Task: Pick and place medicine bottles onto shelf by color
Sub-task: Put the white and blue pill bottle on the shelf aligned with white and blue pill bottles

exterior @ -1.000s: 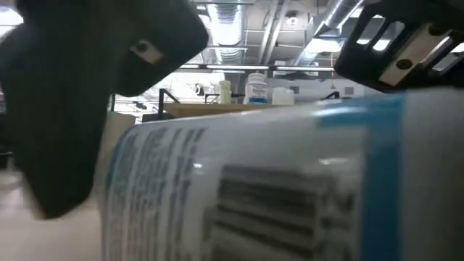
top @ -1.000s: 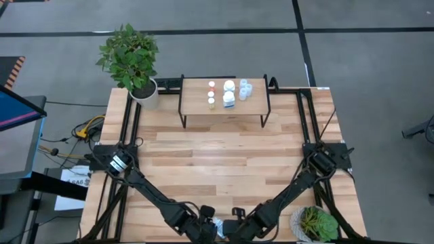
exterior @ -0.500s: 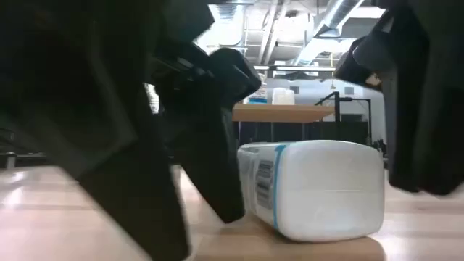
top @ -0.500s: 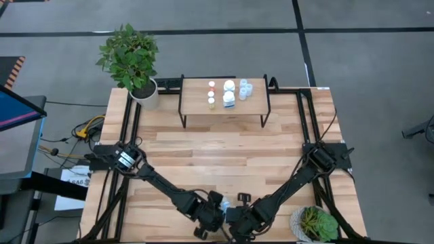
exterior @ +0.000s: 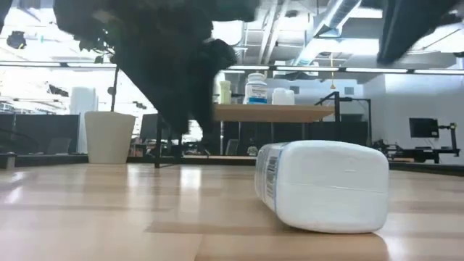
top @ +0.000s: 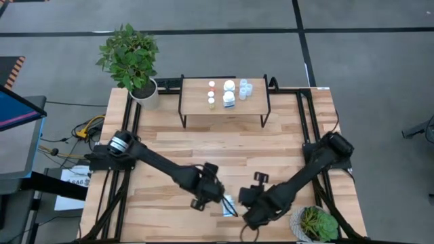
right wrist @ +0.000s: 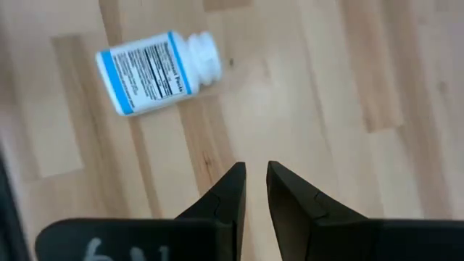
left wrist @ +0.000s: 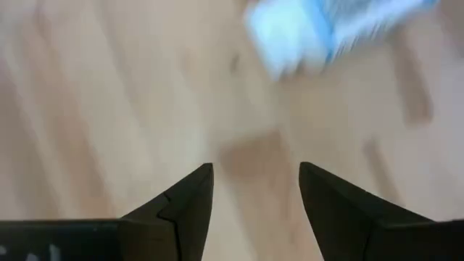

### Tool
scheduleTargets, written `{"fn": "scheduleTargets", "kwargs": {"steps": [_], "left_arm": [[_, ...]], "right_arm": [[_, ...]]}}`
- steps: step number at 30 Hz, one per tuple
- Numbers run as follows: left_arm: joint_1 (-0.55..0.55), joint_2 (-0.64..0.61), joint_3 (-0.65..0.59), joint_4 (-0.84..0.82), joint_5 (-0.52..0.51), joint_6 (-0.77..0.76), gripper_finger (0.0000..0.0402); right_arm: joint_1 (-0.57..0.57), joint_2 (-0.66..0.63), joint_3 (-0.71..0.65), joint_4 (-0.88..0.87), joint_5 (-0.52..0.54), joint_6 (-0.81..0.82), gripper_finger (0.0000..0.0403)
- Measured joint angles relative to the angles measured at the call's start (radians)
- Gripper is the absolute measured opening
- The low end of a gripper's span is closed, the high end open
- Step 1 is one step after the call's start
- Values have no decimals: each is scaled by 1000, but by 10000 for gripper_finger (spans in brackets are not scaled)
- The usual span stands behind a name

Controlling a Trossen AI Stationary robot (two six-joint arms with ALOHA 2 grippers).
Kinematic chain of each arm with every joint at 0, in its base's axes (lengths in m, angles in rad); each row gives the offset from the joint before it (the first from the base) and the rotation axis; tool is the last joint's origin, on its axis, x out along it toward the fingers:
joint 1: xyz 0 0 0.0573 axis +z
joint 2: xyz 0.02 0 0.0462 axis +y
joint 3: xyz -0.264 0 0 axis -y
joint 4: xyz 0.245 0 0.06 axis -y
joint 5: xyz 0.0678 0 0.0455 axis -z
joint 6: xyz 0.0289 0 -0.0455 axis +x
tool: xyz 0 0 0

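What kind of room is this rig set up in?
Probably an open industrial lab or workshop: exposed ceiling ducts, a grey floor marked with black lines, and a desk with a dark monitor behind the wooden plank table.

Robotics laboratory or workshop. Exposed ceiling ducts (exterior: 341,14), a monitor (exterior: 422,127) and grey floor (top: 366,61) surround the table (top: 224,156).
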Motion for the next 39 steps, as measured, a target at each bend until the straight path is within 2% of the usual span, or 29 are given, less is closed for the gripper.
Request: {"fn": "scheduleTargets", "kwargs": {"steps": [5, 8, 13, 20, 24, 29, 39], "left_arm": [[-4, -74, 0, -228, 21, -70, 192], [-35, -105, 0, -350, 38, -86, 192], [-82, -182, 0, -521, 40, -128, 192], [-101, -351, -1, -594, 29, -237, 192], [-106, -444, -1, -599, -35, -290, 192], [-106, -507, -1, -604, -100, -327, 192], [-103, -512, -1, -604, -142, -261, 192]], "right_arm": [[69, -91, -13, 14, 21, 110, 81], [121, -80, -13, 146, 19, 137, 81], [145, 48, -14, 448, 20, 54, 81], [85, 172, -15, 536, 49, 44, 81], [54, 210, -14, 693, -17, -48, 81], [28, 234, -14, 585, -31, -37, 81], [-68, 200, -14, 271, -17, -58, 81]]}}
